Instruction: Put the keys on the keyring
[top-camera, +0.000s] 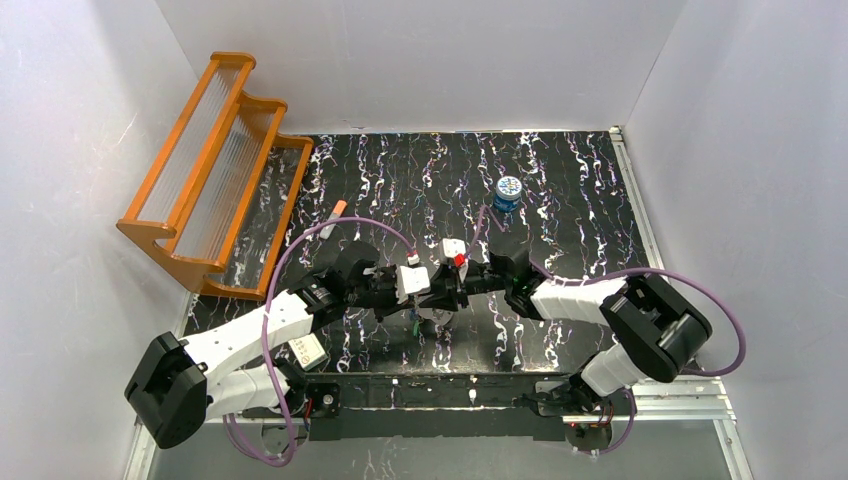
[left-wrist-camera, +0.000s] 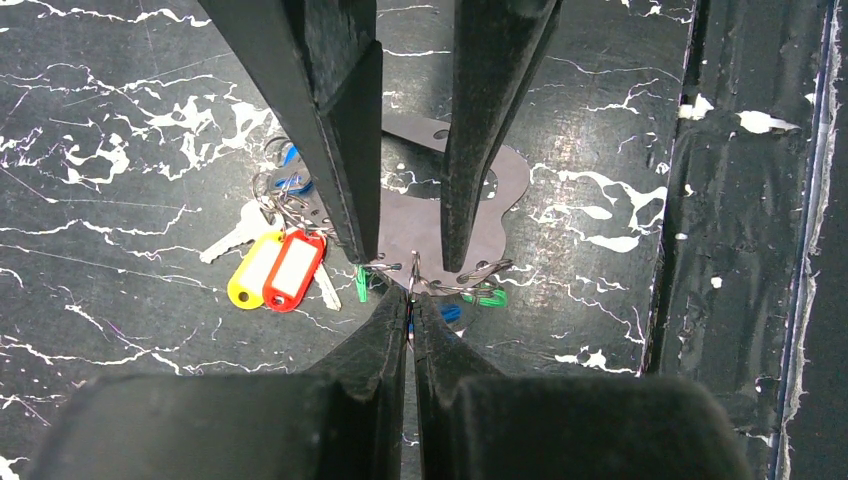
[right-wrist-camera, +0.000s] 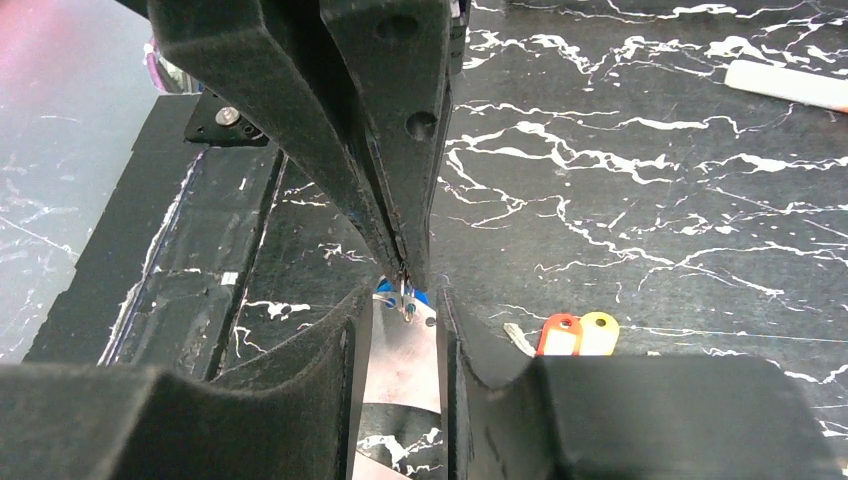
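The keyring (left-wrist-camera: 415, 215) is a pale grey flat loop held above the table. My right gripper (left-wrist-camera: 410, 258) is closing on it, one finger on each edge (right-wrist-camera: 402, 298). At the loop's near rim my left gripper (left-wrist-camera: 412, 300) is shut on a small wire ring (left-wrist-camera: 413, 272). Green keys (left-wrist-camera: 487, 297) and a blue key (left-wrist-camera: 450, 313) hang around that rim. In the right wrist view the left gripper (right-wrist-camera: 405, 275) pinches the wire ring just above the keyring (right-wrist-camera: 405, 350). A red-tagged key (left-wrist-camera: 295, 268) and a yellow-tagged key (left-wrist-camera: 255, 272) lie on the table to the left, with a bare silver key (left-wrist-camera: 232, 238).
An orange-framed rack (top-camera: 215, 170) leans at the back left. A small round blue tin (top-camera: 508, 192) stands at the back, and an orange-tipped white tube (top-camera: 332, 220) lies near the rack. White walls enclose the marbled black table (top-camera: 560, 230).
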